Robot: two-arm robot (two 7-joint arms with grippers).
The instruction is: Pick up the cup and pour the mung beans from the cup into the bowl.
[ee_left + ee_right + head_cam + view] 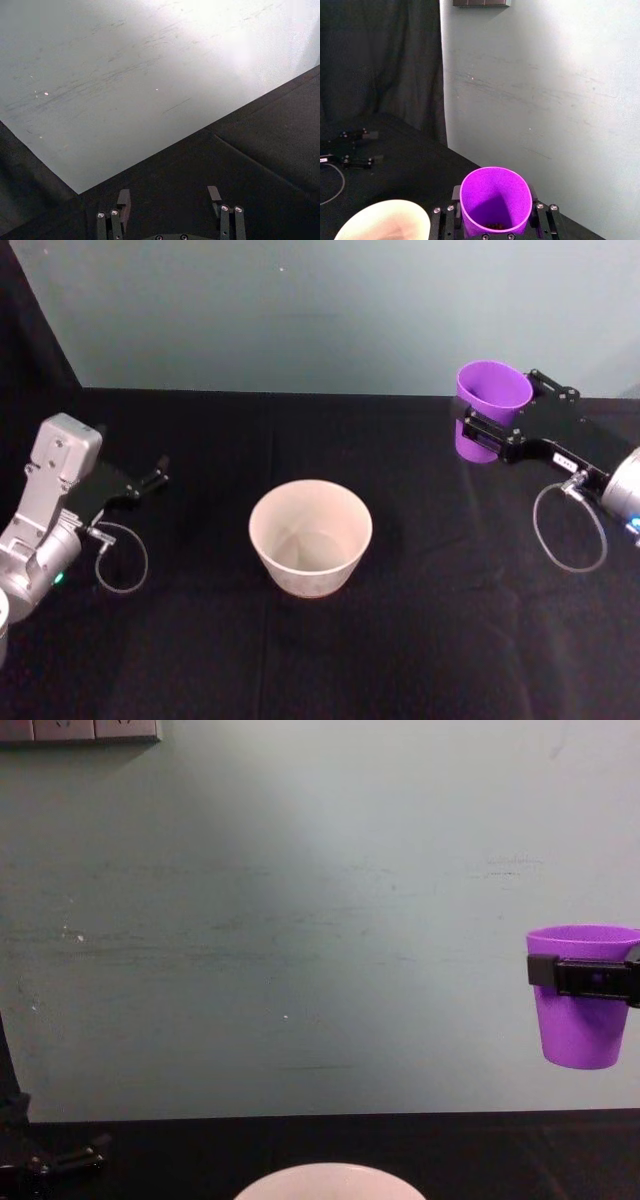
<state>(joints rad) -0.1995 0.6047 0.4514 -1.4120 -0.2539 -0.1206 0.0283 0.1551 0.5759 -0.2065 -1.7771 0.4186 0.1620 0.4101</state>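
- Gripping the cup (495, 390) round its upper wall, the right gripper (490, 430) holds it upright in the air, at two o'clock from the bowl (300, 580) and well apart.
- It's light, stiff, smooth plastic, I'd judge. The tapered wall could slip downward, so a hold just below the rim suits it.
- A few beans (495, 226) lie at its bottom and add little weight.
- The left gripper (158, 473) rests at nine o'clock, jaws apart, empty.

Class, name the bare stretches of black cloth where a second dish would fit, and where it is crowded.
Bare cloth: between the left gripper and the bowl; between the bowl and the right gripper; the front strip before the bowl. Crowded: the far right, where jaws hold the cup aloft, and the left edge by the parked arm.
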